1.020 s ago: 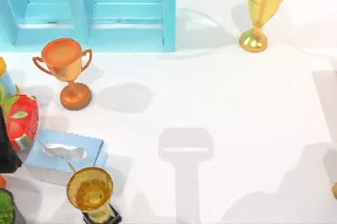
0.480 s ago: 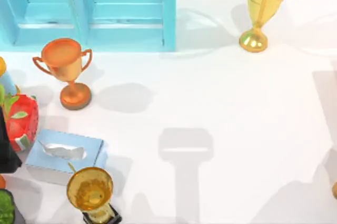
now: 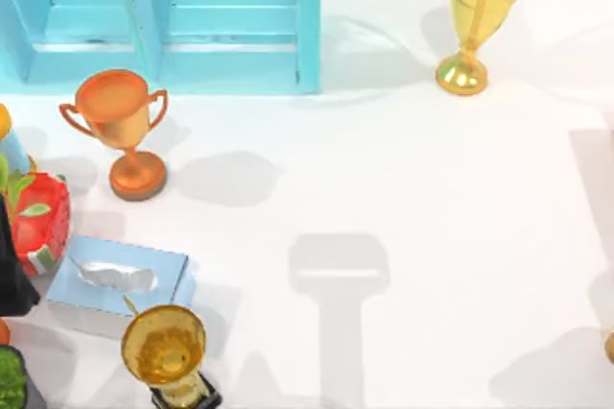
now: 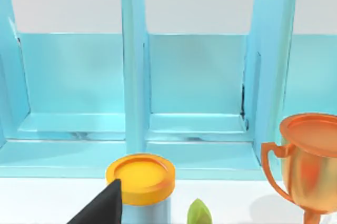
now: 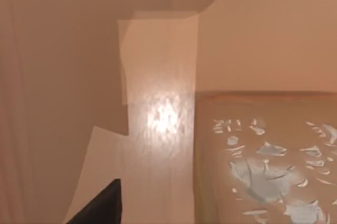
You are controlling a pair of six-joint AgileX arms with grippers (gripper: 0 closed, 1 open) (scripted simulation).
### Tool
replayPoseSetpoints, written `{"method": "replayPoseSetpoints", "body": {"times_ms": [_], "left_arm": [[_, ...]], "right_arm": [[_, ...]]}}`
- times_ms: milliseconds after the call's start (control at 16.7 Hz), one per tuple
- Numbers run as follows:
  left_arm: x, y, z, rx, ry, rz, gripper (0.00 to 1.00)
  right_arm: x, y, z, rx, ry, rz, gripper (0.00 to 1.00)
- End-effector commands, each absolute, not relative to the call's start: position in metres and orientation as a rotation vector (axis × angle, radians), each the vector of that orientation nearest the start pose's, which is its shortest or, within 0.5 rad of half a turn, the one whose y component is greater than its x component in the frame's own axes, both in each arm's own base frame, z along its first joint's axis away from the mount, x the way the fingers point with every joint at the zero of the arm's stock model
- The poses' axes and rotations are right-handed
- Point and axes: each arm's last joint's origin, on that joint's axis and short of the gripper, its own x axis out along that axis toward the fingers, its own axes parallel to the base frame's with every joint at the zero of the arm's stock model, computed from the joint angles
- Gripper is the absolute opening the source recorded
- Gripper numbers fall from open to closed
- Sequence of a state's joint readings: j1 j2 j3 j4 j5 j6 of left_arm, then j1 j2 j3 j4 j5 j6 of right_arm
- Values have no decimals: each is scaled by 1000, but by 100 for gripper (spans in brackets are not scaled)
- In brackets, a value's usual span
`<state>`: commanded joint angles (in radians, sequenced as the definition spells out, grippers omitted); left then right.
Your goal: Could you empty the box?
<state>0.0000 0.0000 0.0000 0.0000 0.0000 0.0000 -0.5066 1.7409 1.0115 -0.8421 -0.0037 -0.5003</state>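
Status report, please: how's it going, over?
Left arm at table's left edge, by tissue box. Right wrist camera faces tan panels. Orange trophy stands nearby.

The tissue box (image 3: pixel 117 278) lies at the bench's (image 3: pixel 413 198) left, between two trophies (image 3: pixel 123 126) (image 3: pixel 165 351); a shelf (image 3: pixel 163 20) stands behind.

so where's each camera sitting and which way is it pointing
Top view: above the table, looking down at a slant at the blue shelf unit, three trophies and the tissue box; a dark piece of the left arm shows at its left edge.
Left wrist view: low by the table, facing the blue shelf unit's open compartments; a dark fingertip shows.
Right wrist view: close against tan surfaces; a dark fingertip shows.
Shared: the top and left wrist views both show the shelf unit and the orange trophy.
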Motion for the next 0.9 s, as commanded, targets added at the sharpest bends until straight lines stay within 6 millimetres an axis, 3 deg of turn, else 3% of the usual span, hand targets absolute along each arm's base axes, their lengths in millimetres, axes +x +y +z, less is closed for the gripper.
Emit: {"method": "replayPoseSetpoints", "body": {"times_ms": [60,840,900], "left_arm": [[106,-1,160,0,0,0,100],[106,-1,160,0,0,0,100],[106,-1,160,0,0,0,100]], "right_arm": [[257,-141,142,6,1570,0,100],[257,-141,142,6,1570,0,2],[257,-141,142,6,1570,0,0]]}}
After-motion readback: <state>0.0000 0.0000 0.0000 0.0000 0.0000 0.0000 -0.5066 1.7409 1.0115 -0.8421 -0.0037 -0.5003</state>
